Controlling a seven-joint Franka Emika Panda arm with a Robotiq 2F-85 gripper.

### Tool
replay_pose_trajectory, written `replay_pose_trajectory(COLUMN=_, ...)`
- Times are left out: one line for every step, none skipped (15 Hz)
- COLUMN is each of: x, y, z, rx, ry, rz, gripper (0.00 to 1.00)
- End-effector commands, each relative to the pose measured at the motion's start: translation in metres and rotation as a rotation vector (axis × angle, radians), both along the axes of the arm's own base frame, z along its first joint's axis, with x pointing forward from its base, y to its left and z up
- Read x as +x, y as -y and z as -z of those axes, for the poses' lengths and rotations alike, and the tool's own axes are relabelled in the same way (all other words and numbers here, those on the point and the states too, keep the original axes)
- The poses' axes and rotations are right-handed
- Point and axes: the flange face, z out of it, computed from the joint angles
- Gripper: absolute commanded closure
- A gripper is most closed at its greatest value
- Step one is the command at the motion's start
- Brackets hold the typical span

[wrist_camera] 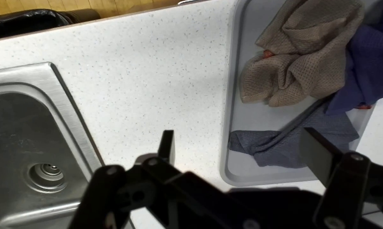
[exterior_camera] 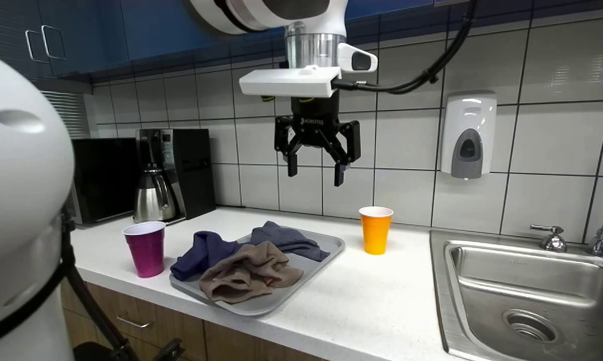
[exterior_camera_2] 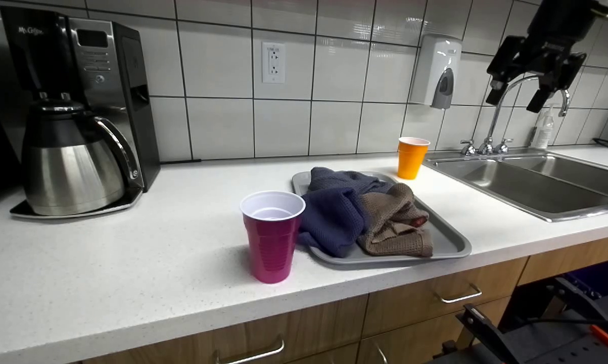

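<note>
My gripper (exterior_camera: 315, 174) is open and empty, high above the counter, with its fingers pointing down. It also shows in an exterior view (exterior_camera_2: 516, 97) and in the wrist view (wrist_camera: 238, 136). Below it lies a grey tray (exterior_camera: 306, 265) with three crumpled cloths: a brown one (wrist_camera: 306, 57), a navy one (wrist_camera: 369, 70) and a grey-blue one (wrist_camera: 280, 149). The navy cloth overlaps the grey-blue one. An orange cup (exterior_camera: 375, 233) stands upright beside the tray, towards the sink. A purple cup (exterior_camera_2: 272, 245) stands upright at the tray's opposite side. The gripper touches nothing.
A steel sink (exterior_camera: 441, 291) with a faucet (exterior_camera_2: 498, 108) is set into the white counter (exterior_camera: 361, 301). A soap dispenser (exterior_camera: 469, 135) hangs on the tiled wall. A coffee maker (exterior_camera_2: 81, 111) stands at the far end. Blue cabinets (exterior_camera: 181, 30) hang above.
</note>
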Motion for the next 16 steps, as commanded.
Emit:
replay_pose_trajectory(x=0.007, y=-0.026, z=0.009, rx=0.006, ry=0.018, rz=0.030, gripper=0.00)
replay_pose_trajectory(x=0.009, y=-0.032, z=0.012, rx=0.007, ry=0.019, rz=0.034, gripper=0.00)
replay_pose_trajectory(x=0.012, y=-0.039, z=0.016, rx=0.008, ry=0.017, rz=0.039, gripper=0.00)
replay_pose_trajectory(x=0.015, y=-0.046, z=0.020, rx=0.009, ry=0.015, rz=0.042, gripper=0.00)
replay_pose_trajectory(x=0.018, y=-0.052, z=0.025, rx=0.009, ry=0.012, rz=0.045, gripper=0.00)
replay_pose_trajectory(x=0.022, y=-0.060, z=0.030, rx=0.010, ry=0.008, rz=0.045, gripper=0.00)
replay_pose_trajectory(x=0.026, y=-0.067, z=0.035, rx=0.007, ry=0.008, rz=0.046, gripper=0.00)
replay_pose_trajectory(x=0.030, y=-0.075, z=0.040, rx=0.003, ry=0.007, rz=0.045, gripper=0.00)
replay_pose_trajectory(x=0.033, y=-0.082, z=0.046, rx=-0.002, ry=0.009, rz=0.044, gripper=0.00)
replay_pose_trajectory(x=0.037, y=-0.088, z=0.054, rx=-0.006, ry=0.007, rz=0.044, gripper=0.00)
replay_pose_trajectory(x=0.040, y=-0.094, z=0.061, rx=-0.009, ry=0.004, rz=0.042, gripper=0.00)
replay_pose_trajectory(x=0.043, y=-0.100, z=0.069, rx=-0.011, ry=-0.002, rz=0.042, gripper=0.00)
replay_pose_trajectory(x=0.045, y=-0.106, z=0.077, rx=-0.013, ry=-0.008, rz=0.040, gripper=0.00)
replay_pose_trajectory(x=0.049, y=-0.110, z=0.085, rx=-0.016, ry=-0.014, rz=0.038, gripper=0.00)
replay_pose_trajectory(x=0.051, y=-0.115, z=0.093, rx=-0.016, ry=-0.021, rz=0.034, gripper=0.00)
replay_pose_trajectory(x=0.055, y=-0.119, z=0.101, rx=-0.018, ry=-0.026, rz=0.032, gripper=0.00)
